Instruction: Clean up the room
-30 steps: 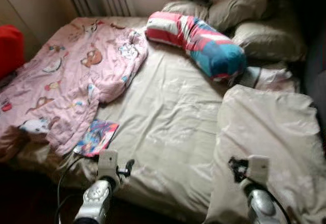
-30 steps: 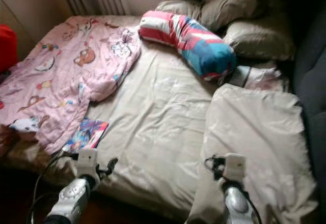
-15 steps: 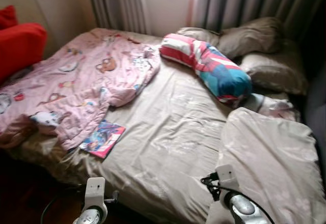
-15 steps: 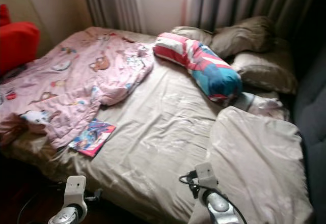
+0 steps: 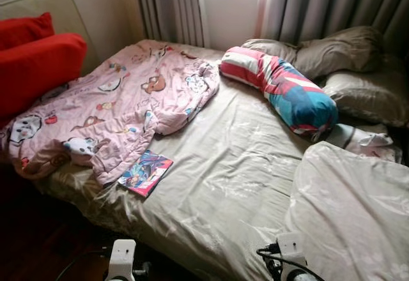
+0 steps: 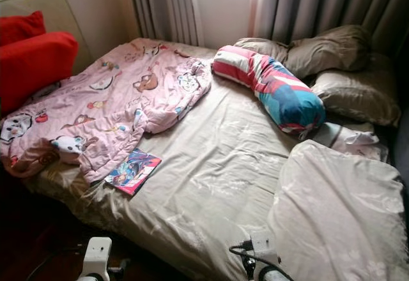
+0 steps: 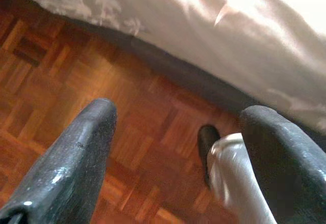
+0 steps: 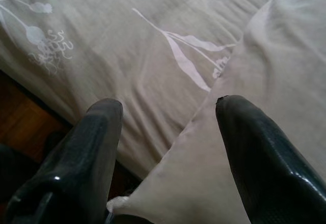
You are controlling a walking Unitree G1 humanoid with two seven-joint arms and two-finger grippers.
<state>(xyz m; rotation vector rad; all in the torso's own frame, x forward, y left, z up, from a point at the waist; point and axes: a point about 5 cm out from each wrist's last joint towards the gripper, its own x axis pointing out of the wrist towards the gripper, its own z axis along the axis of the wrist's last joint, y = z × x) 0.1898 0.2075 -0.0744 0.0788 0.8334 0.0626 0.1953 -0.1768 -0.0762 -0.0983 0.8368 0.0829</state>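
Observation:
A bed with a beige sheet (image 5: 236, 159) lies before me. A rumpled pink cartoon blanket (image 5: 121, 108) covers its left side, with a colourful book (image 5: 146, 172) at the blanket's near edge. A striped red, white and blue bolster (image 5: 284, 89) lies across the far middle. A large cream pillow (image 5: 358, 211) rests at the near right. My left gripper (image 7: 181, 112) is open above the wooden floor (image 7: 76, 71) beside the bed's edge. My right gripper (image 8: 170, 104) is open well above the sheet and the cream pillow's corner (image 8: 265, 81). Nothing is between either pair of fingers.
Beige pillows (image 5: 339, 54) are stacked at the bed's far right, with a crumpled white cloth (image 5: 361, 140) in front of them. Red cushions (image 5: 35, 64) stand at the left against a headboard. Grey curtains (image 5: 332, 3) hang behind. Dark floor runs along the near side.
The camera has tilted up, so curtains and red cushions now show. Both arms have sunk to the picture's bottom edge. The things on the bed have not moved.

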